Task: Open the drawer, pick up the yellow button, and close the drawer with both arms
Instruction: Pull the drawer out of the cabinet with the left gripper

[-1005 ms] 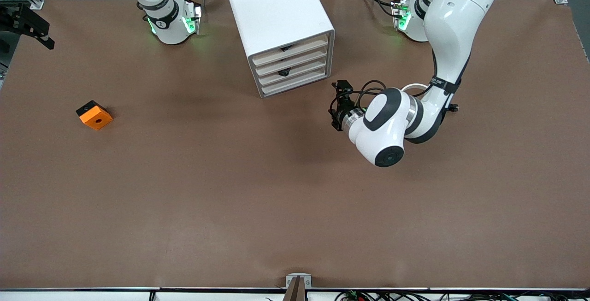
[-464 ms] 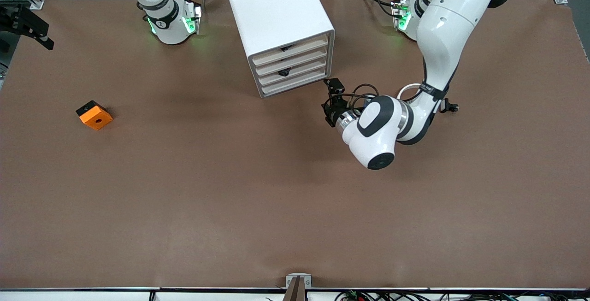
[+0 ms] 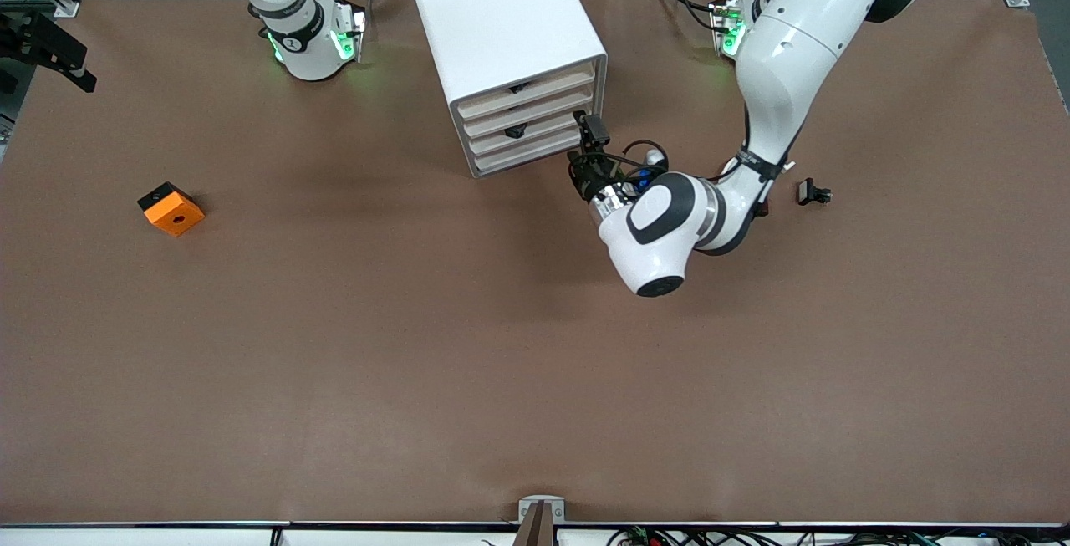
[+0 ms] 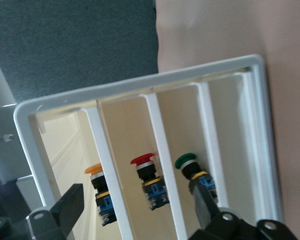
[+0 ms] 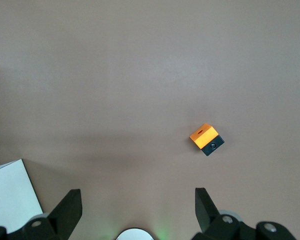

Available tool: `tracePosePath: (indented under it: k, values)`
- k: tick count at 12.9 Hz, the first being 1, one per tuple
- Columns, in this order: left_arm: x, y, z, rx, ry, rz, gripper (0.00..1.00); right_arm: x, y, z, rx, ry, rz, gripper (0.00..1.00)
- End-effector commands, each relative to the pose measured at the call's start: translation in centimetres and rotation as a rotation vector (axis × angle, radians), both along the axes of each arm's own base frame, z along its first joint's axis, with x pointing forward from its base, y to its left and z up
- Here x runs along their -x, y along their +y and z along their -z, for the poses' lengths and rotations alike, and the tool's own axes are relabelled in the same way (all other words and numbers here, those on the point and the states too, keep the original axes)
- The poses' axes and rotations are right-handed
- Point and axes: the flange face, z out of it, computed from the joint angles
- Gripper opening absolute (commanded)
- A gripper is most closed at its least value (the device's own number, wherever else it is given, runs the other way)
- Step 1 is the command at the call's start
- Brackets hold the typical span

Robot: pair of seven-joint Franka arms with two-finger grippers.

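I inspected all three views and found no legible text, label, brand, number or sign. Faint markings on the right arm's base collar (image 3: 292, 38) could not be read.

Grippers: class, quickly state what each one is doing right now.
Left gripper: open, empty, facing the cabinet front.
Right gripper: open, empty, high above the table.

Left pincer (image 3: 583, 145) sits at the cabinet's (image 3: 501, 28) 4 o'clock corner, facing open compartments. Brown surface (image 3: 418, 345) lies open toward 6 o'clock; orange block (image 3: 170, 209) stands at 9 o'clock.
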Motion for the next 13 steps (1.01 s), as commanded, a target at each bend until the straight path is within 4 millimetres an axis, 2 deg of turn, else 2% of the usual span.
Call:
tracePosePath:
  k: [1, 2, 6, 8, 9, 11, 12, 13]
  values:
    - [0.7, -1.3, 0.0, -0.008, 0.092, -0.025, 0.9, 0.3, -0.4, 0.0, -0.007, 0.007, 0.023, 1.0]
    - [1.0, -1.7, -0.1, -0.019, 0.111, -0.03, 0.9, 0.3, -0.4, 0.0, -0.007, 0.006, 0.023, 1.0]
    - [2.9, -3.6, 0.2, -0.073, 0.169, -0.019, 0.67, 0.1, -0.3, 0.1, -0.035, -0.002, 0.019, 1.0]
    - [3.6, -4.3, 0.7, -0.096, 0.183, -0.008, 0.67, 0.2, -1.0, 0.1, -0.047, -0.004, 0.033, 1.0]
    - [3.7, -4.3, 0.7, -0.097, 0.184, -0.008, 0.62, 0.2, -1.0, 0.1, -0.047, -0.004, 0.027, 1.0]
    - [4.2, -4.8, 0.9, -0.116, 0.192, 0.0, 0.45, 0.2, -0.9, 0.0, -0.043, -0.007, -0.011, 1.0]
    - [4.4, -5.0, 0.9, -0.121, 0.193, 0.003, 0.42, 0.1, -1.1, 0.1, -0.04, -0.01, -0.038, 1.0]
    - [4.4, -5.1, 0.8, -0.123, 0.194, 0.003, 0.3, 0.1, -1.2, 0.3, -0.038, -0.015, -0.038, 1.0]
